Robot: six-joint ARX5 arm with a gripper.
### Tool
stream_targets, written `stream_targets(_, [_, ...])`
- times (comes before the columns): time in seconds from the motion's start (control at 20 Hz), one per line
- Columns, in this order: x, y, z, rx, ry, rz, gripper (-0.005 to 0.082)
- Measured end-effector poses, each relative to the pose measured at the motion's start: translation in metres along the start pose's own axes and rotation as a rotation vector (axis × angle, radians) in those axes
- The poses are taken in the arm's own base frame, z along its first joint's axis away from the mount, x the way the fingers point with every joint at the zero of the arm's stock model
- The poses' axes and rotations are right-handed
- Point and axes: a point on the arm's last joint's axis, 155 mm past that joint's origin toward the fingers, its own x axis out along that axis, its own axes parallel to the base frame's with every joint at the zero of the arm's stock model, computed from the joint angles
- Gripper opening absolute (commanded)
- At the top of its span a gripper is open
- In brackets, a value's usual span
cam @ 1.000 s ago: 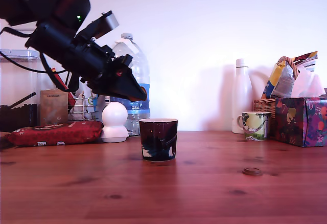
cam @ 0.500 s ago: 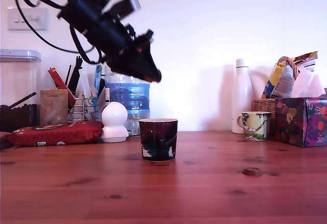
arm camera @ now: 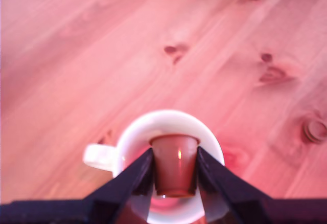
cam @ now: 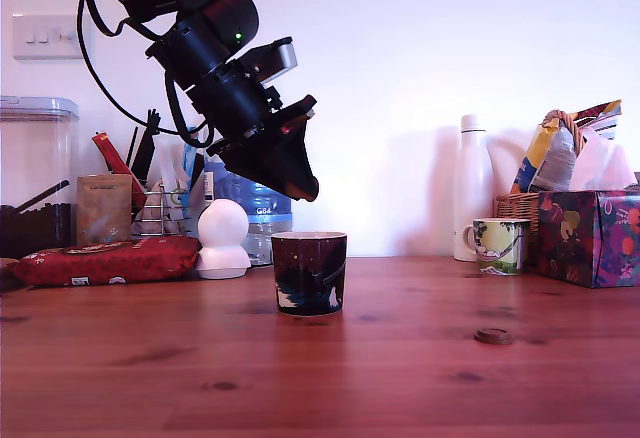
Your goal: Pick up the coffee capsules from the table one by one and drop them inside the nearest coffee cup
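In the wrist view my gripper (arm camera: 175,157) is shut on a reddish-brown coffee capsule (arm camera: 174,165), held between the two dark fingers (arm camera: 138,175). Directly below the capsule is the pale inside of the coffee cup (arm camera: 138,132). In the exterior view the gripper (cam: 305,190) hangs tilted just above the rim of the dark maroon cup (cam: 310,273), which stands upright on the wooden table (cam: 400,378). The held capsule just shows at the fingertips in that view. A second capsule (cam: 493,335) lies on the table to the exterior view's right of the cup, and it also shows in the wrist view (arm camera: 315,130).
Behind the cup stand a white rounded figure (cam: 223,238), a large water bottle (cam: 262,213) and a red packet (cam: 110,259). At the exterior view's back right are a white bottle (cam: 474,201), a floral mug (cam: 498,245), a basket and a patterned box (cam: 590,237).
The arm rose from the exterior view's left, swung right, then came down so the gripper's tip now hangs over the cup's rim. The cup and the loose capsule have not moved.
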Motion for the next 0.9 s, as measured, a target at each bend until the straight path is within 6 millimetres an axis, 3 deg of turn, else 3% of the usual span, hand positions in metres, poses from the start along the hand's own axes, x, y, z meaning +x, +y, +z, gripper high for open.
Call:
stream_targets(0.25, [0.012,-0.005,-0.013,-0.005,0.043,-0.015,0.0215])
stream_targets(0.65, [0.013,-0.004,-0.012,-0.004,0.038,-0.013,0.0237])
stream_targets(0.7, [0.013,-0.004,-0.011,-0.003,0.036,-0.013,0.0324])
stream_targets(0.8, [0.013,-0.004,-0.009,0.0,0.026,-0.013,0.0608])
stream_targets(0.85, [0.013,-0.003,-0.007,0.002,0.02,-0.01,0.0674])
stream_targets(0.9, [0.013,-0.003,-0.007,0.002,0.019,-0.009,0.0679])
